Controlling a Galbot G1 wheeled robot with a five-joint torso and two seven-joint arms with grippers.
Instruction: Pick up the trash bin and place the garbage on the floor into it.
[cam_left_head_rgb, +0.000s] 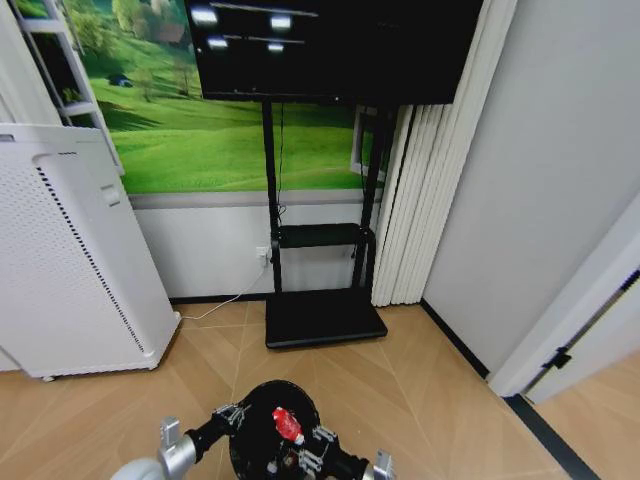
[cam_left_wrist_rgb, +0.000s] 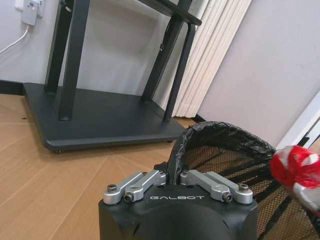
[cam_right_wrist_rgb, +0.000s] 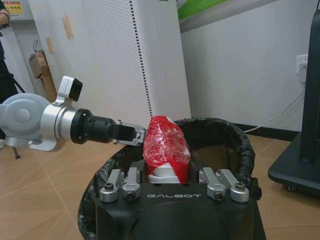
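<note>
The left gripper (cam_left_wrist_rgb: 172, 181), marked GALBOT, pinches the round black mesh trash bin's (cam_left_head_rgb: 262, 415) rim, while the right gripper (cam_right_wrist_rgb: 168, 172) releases a crumpled red-and-white wrapper wad (cam_right_wrist_rgb: 165, 147) above it.

Herringbone wood floor (cam_left_head_rgb: 420, 390), black TV stand (cam_left_head_rgb: 320, 300), white perforated appliance (cam_left_head_rgb: 70, 260), meadow mural (cam_left_head_rgb: 220, 140), pleated curtain (cam_left_head_rgb: 415, 200)

The word "GALBOT" is printed in pale capitals on the black housing of the left gripper (cam_left_wrist_rgb: 173, 186), as seen in the left wrist view. The same word "GALBOT" is printed on the black housing of the right gripper (cam_right_wrist_rgb: 169, 176) in the right wrist view. No other text or number can be read.
</note>
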